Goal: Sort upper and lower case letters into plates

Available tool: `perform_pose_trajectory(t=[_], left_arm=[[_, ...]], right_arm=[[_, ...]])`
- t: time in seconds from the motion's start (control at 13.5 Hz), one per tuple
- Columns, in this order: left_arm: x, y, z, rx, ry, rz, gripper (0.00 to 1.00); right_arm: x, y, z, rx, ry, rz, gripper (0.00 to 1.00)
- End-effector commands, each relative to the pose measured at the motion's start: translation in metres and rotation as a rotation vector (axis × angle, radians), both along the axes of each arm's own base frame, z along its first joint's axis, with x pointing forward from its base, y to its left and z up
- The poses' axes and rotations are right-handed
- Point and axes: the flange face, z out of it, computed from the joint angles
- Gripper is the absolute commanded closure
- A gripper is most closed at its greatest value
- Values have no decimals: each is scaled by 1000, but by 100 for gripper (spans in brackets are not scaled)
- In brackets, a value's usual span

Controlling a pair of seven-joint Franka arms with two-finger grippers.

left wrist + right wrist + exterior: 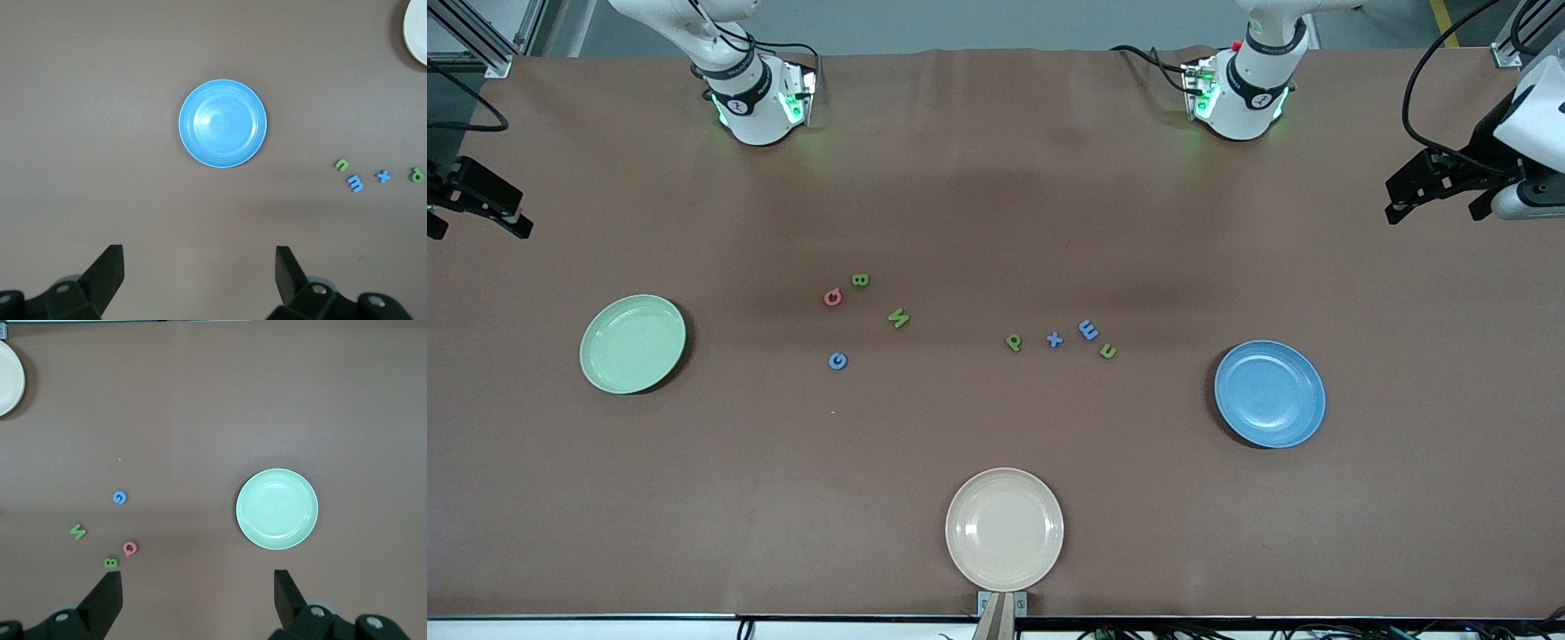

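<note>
front view shows all eight letters (960, 324) loose, green plate (632, 343) and blue plate (1269, 393) bare, left gripper (200, 280) and right gripper (199, 603) both wide and empty, high at their own table ends.

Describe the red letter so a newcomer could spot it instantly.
Start at the pale green plate, toward the right arm's end of the table. The nearest cluster holds four letters; the red letter sits beside the green B, slightly nearer the front camera. It is the only red piece on the table.
</note>
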Motion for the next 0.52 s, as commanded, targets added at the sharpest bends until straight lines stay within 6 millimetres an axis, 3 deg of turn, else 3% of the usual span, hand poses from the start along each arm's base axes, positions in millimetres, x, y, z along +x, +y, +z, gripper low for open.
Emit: perform_pose_trajectory(t=[0.0, 0.3, 0.44], left_arm=[[0, -1, 5, 12, 9, -14, 0], [1, -1, 8, 10, 9, -7, 0], [11, -3, -9, 7, 41, -11, 0]], right_arm=[[-3, 1, 4, 2, -3, 4, 0], [-3, 1, 4, 2, -3, 4, 0], [-4, 1, 4, 2, -3, 4, 0]])
